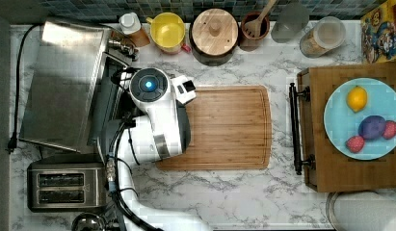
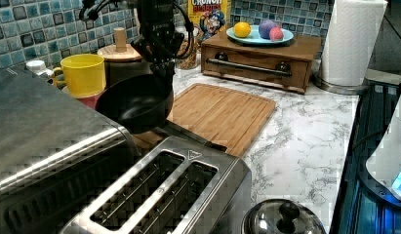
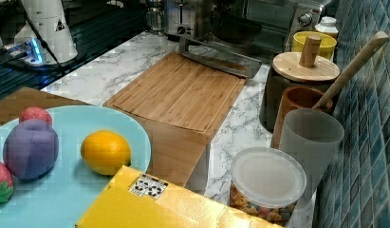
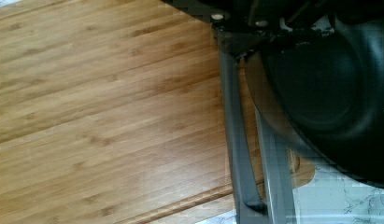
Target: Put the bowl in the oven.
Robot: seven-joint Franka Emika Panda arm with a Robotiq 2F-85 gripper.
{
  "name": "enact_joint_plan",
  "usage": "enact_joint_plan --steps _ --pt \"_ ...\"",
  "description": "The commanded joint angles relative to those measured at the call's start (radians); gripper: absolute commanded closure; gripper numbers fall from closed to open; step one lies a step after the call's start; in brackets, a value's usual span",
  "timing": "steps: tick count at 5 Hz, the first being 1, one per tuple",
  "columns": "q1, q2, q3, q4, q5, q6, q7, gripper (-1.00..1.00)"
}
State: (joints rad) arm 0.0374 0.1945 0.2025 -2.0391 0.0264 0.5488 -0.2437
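A kitchen counter of white marble (image 1: 234,192); at the top view's left stands the brushed-steel toaster oven (image 1: 65,82), its glass door (image 3: 221,57) folded down flat, which the right view shows as a grey slab reaching to the edge of the bamboo cutting board (image 1: 224,127); the top view hides the door under the white Panda arm (image 1: 154,120), which bends up from the lower edge and ends over the door, a blue light glowing on its round joint. The left view shows what the top view does not: the black gripper (image 2: 161,68) pointing straight down, its fingers pinched closed on the rim of the black bowl (image 2: 134,102); the bowl hangs tilted in the air over the open door, just in front of the oven's mouth, touching nothing else; the wrist view sees the bowl's dark hollow close up, with the door's bar handle (image 4: 241,154) lying over the board's edge. A two-slot steel toaster (image 1: 65,186) sits just beside the oven; a wooden drawer box (image 1: 349,130) at the top view's right carries a pale blue plate (image 1: 340,120) of toy fruit; along the tiled wall stand a yellow mug (image 1: 167,31), a dark pot with a wooden lid (image 1: 215,31), and a cereal box (image 2: 208,14) on which the left view shows the words "CRUNCH BERRIES"; a paper towel roll (image 2: 351,41) stands at the left view's right.
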Motion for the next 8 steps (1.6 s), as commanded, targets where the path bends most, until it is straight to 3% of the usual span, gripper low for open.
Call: enact_joint_plan --steps 1,2,3,5,8 --pt "0.077 -0.020 0.051 0.052 0.098 0.163 0.011 1.00" --pt "0.113 0.079 0.052 0.150 0.066 0.091 0.043 1.00" --pt "0.095 0.119 0.087 0.184 0.088 0.110 0.053 1.00" --pt "0.067 0.104 0.112 0.144 0.244 0.284 -0.017 1.00" --pt "0.100 0.186 0.115 0.133 0.249 0.414 -0.027 1.00"
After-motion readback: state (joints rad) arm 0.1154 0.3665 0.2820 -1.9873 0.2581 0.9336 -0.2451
